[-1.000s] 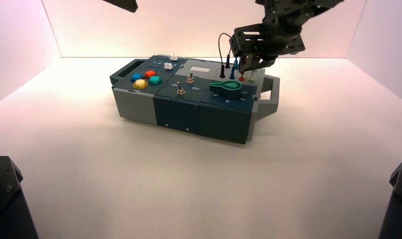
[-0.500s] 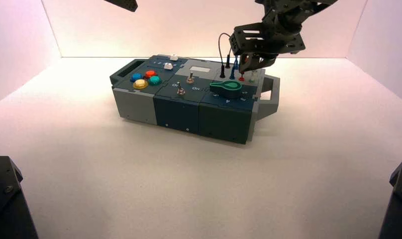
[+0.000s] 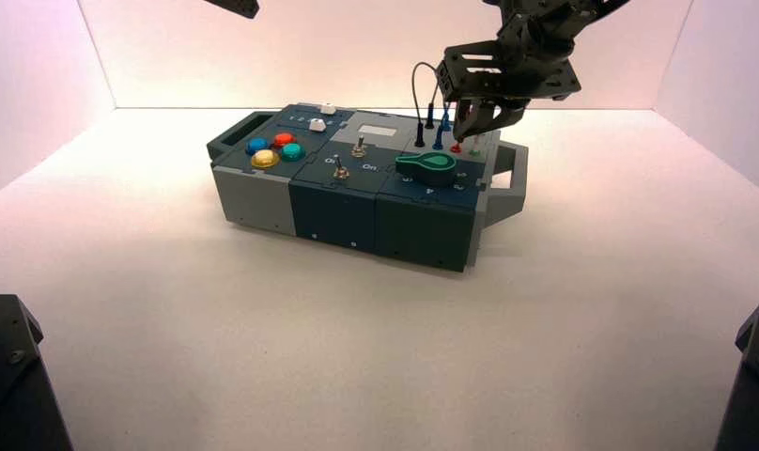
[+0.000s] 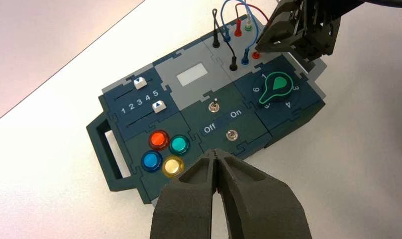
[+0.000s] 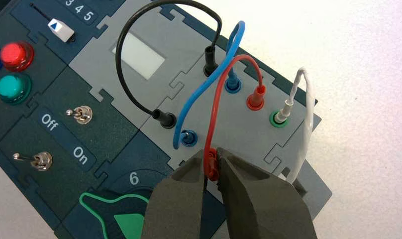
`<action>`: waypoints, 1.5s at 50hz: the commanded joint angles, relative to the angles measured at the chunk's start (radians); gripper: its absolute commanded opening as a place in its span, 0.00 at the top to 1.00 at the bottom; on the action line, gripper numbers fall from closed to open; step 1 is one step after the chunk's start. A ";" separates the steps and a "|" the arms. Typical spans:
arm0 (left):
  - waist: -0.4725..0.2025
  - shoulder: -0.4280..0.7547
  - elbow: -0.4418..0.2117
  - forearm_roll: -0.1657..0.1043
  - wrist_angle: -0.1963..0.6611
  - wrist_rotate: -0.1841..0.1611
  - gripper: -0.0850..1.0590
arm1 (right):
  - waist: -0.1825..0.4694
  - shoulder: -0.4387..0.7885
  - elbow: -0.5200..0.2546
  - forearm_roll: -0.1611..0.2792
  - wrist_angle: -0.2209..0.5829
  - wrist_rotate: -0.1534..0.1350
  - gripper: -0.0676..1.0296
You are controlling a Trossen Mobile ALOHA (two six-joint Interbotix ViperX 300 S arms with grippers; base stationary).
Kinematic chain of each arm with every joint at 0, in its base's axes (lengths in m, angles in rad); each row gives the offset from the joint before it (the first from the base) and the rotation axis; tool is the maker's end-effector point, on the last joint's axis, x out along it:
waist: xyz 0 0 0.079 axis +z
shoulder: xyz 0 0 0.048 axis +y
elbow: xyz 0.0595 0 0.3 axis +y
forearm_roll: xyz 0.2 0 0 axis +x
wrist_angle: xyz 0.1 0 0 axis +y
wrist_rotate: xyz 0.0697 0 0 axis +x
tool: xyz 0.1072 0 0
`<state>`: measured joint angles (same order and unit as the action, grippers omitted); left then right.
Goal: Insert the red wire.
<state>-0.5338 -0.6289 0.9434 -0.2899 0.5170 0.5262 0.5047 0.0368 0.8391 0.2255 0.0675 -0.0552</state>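
Observation:
The red wire (image 5: 220, 94) arches over the grey wire panel (image 5: 239, 134) at the box's far right corner. One red plug (image 5: 255, 99) stands in a socket beside the blue one. My right gripper (image 5: 211, 158) is shut on the other red plug (image 5: 210, 168), low over the panel next to a blue plug (image 5: 188, 137); the plug's tip is hidden between the fingers. From above, the right gripper (image 3: 470, 130) hangs over that corner with the red plug (image 3: 456, 146) below it. My left gripper (image 4: 216, 154) is shut on nothing, high above the box's button end.
On the same panel are a black wire (image 5: 120, 74), a blue wire (image 5: 209, 84) and a white wire (image 5: 304, 119) plugged into a green socket. The green knob (image 4: 275, 87), two toggle switches (image 4: 215, 106), several coloured buttons (image 4: 165, 152) and two sliders (image 4: 139, 83) fill the box. Its handle (image 3: 517, 178) juts right.
My right arm has shifted slightly while still shut on the red plug. The plug stays at the panel. The left arm has not moved.

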 commanded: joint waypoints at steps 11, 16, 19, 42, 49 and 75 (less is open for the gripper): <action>-0.005 -0.008 -0.032 0.002 -0.005 0.002 0.95 | 0.005 -0.031 -0.029 0.005 0.043 0.002 0.96; -0.003 -0.008 -0.032 0.002 -0.005 0.002 0.95 | 0.003 -0.034 -0.035 0.005 0.064 0.002 0.96; -0.003 -0.008 -0.032 0.002 -0.005 0.002 0.95 | 0.005 -0.034 -0.038 0.005 0.078 0.002 0.96; -0.005 -0.012 -0.031 0.002 -0.005 0.002 0.95 | 0.005 0.005 -0.064 0.005 0.092 0.002 0.96; -0.003 -0.014 -0.031 0.003 -0.005 0.006 0.95 | 0.005 0.029 -0.084 0.005 0.112 0.002 0.96; -0.003 -0.017 -0.031 0.003 -0.005 0.006 0.95 | 0.005 0.020 -0.100 0.009 0.190 0.002 0.96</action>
<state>-0.5338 -0.6397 0.9434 -0.2884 0.5170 0.5323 0.5001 0.0844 0.7455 0.2270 0.2393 -0.0552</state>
